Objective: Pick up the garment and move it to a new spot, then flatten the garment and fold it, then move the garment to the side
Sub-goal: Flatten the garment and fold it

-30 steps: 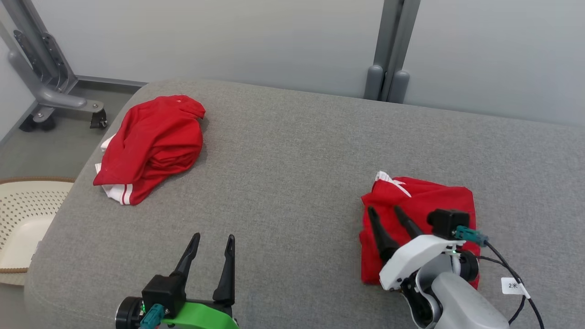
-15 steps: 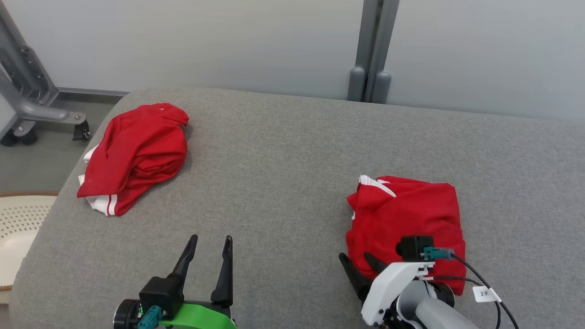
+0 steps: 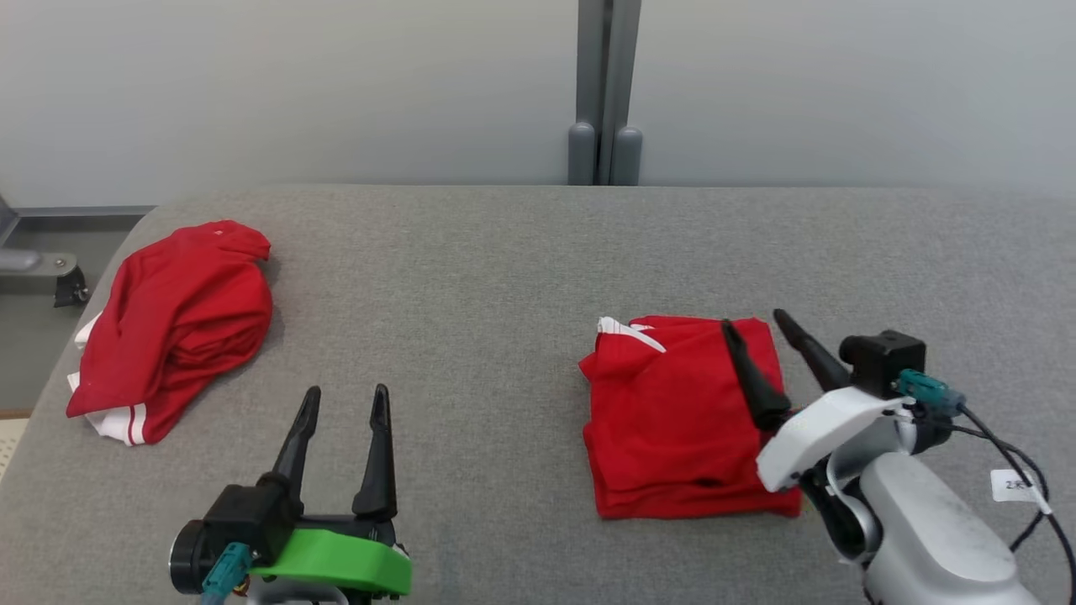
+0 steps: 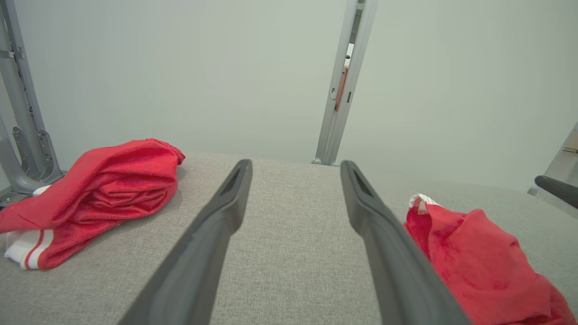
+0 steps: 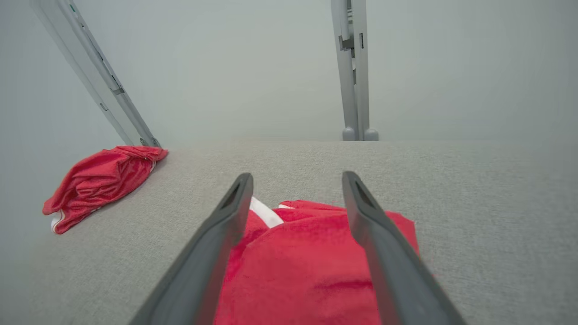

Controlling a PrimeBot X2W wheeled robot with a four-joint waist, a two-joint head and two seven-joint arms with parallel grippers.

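While the folded garment (image 3: 672, 420) lies right, crumpled red cloth (image 3: 176, 328) sits left.

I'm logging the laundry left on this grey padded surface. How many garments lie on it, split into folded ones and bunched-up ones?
folded red garment: 1
bunched red garment: 1
Total: 2
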